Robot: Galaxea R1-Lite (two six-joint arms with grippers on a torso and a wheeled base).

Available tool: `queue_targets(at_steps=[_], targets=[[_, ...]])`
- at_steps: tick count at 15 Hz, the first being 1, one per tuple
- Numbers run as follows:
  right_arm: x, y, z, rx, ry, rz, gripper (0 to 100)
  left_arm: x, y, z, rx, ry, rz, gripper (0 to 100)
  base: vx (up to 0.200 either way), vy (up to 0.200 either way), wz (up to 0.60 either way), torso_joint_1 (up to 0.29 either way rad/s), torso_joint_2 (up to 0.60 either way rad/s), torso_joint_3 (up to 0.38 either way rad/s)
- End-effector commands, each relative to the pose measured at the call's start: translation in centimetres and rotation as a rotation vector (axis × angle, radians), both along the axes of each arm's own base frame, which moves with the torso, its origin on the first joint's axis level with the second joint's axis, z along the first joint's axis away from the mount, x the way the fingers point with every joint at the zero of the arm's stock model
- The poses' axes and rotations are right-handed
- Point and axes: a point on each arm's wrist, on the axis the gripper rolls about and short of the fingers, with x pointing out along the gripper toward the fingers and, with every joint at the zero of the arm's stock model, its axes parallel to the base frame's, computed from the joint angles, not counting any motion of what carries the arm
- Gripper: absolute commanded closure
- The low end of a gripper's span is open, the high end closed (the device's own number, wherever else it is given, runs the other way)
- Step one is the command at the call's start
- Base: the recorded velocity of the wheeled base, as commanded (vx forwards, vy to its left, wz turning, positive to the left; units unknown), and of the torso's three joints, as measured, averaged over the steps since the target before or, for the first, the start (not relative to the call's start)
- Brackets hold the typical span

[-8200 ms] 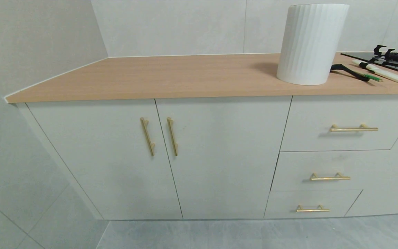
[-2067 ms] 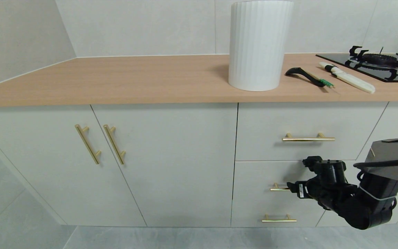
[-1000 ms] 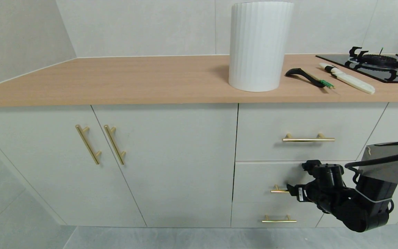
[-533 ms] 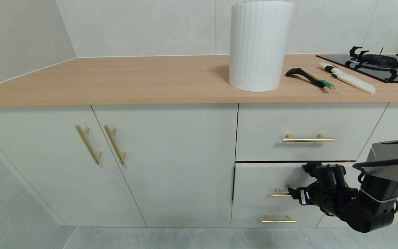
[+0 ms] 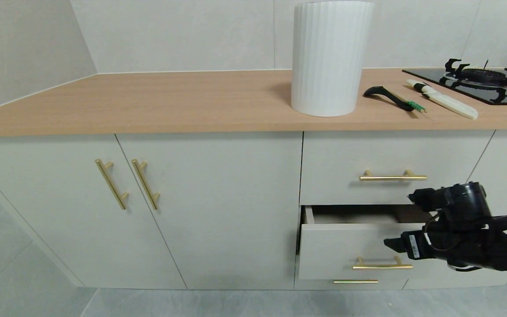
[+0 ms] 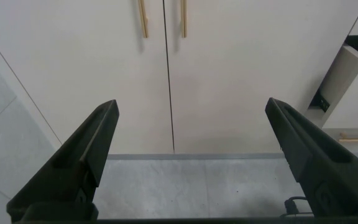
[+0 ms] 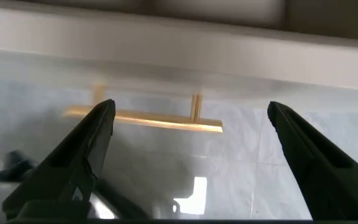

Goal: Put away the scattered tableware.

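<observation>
On the wooden counter lie a black-handled utensil with a green tip (image 5: 393, 98) and a cream knife with a black band (image 5: 443, 99), right of a tall white ribbed container (image 5: 328, 57). Below them the middle drawer (image 5: 346, 240) stands pulled out, its inside mostly hidden. My right gripper (image 5: 402, 220) is open at the drawer front's right end, just above its gold handle (image 5: 381, 265). In the right wrist view the right gripper (image 7: 190, 109) spreads wide over a blurred gold handle (image 7: 145, 118). My left gripper (image 6: 190, 106) is open, low before the cabinet doors (image 6: 166, 68).
A black gas hob (image 5: 482, 79) sits at the counter's far right. The top drawer (image 5: 390, 167) and the double cabinet doors (image 5: 148, 198) are closed. The open drawer (image 6: 353, 68) juts out beside the left gripper. Grey tiled floor (image 5: 192, 304) runs along the cabinet.
The middle drawer has slid out from closed to well open. My right gripper drew back toward me and to the right with it. The tableware on the counter has not moved.
</observation>
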Motion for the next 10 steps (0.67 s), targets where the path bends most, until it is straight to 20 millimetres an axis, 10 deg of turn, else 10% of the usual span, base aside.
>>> queue_targets(at_steps=[1, 10], targets=[[-3.0, 0.9, 5.6, 0.049, -0.166, 0.059, 0, 0.0, 0.0, 0.0, 0.0, 0.001, 0.0, 0, 0.0, 0.0, 0.0, 0.0, 0.0, 0.0], [1.4, 2.8, -1.1, 0.07, -0.19, -0.004, 0, 0.0, 0.0, 0.0, 0.0, 0.001, 0.0, 0, 0.0, 0.0, 0.0, 0.0, 0.0, 0.0]])
